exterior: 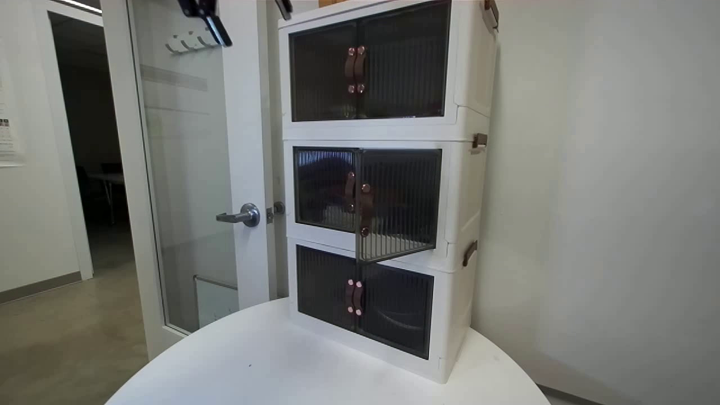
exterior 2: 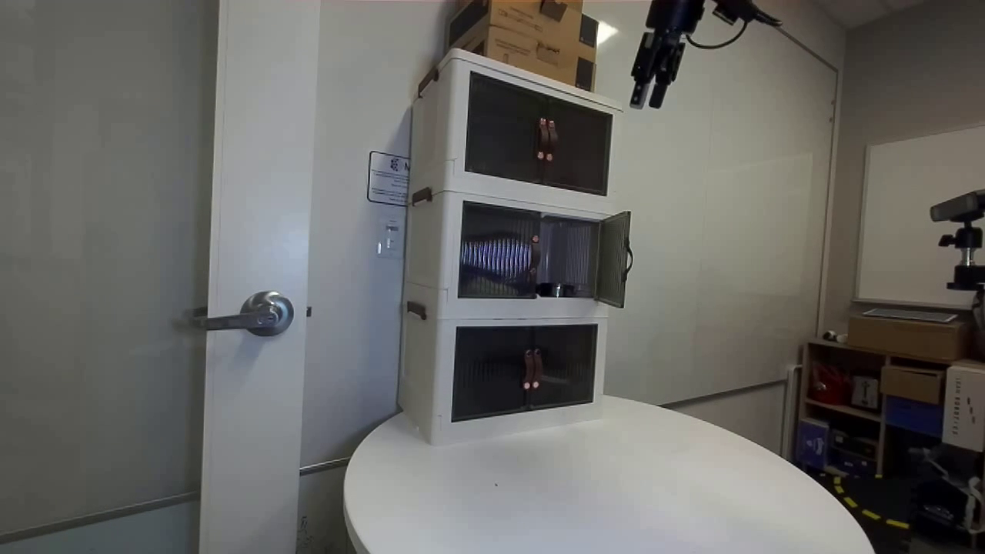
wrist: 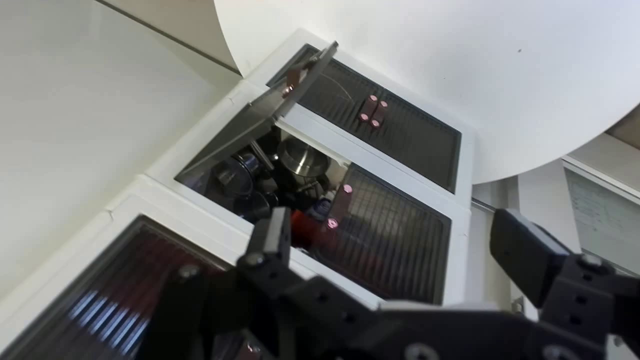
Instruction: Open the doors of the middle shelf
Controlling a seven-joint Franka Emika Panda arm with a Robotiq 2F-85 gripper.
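The middle shelf (exterior: 457,208) is a white unit with two dark ribbed doors, between two like units. Its right door (exterior: 400,202) is swung outward, standing out at an angle in an exterior view (exterior 2: 614,260) and in the wrist view (wrist: 265,112). Its left door (exterior: 325,188) is shut, also in the wrist view (wrist: 395,245); its brown strap handle (wrist: 340,206) lies flat near the opening. Pots and a red thing (wrist: 305,230) show inside. My gripper (wrist: 400,245) is open and empty, apart from the cabinet. In an exterior view it hangs at top-unit height (exterior 2: 648,98).
The top unit (exterior 2: 539,138) and bottom unit (exterior 2: 525,369) have shut doors. Cardboard boxes (exterior 2: 531,38) stand on top. The stack rests on a round white table (exterior 2: 616,485) near a wall. A room door with a lever handle (exterior: 239,216) stands beside it.
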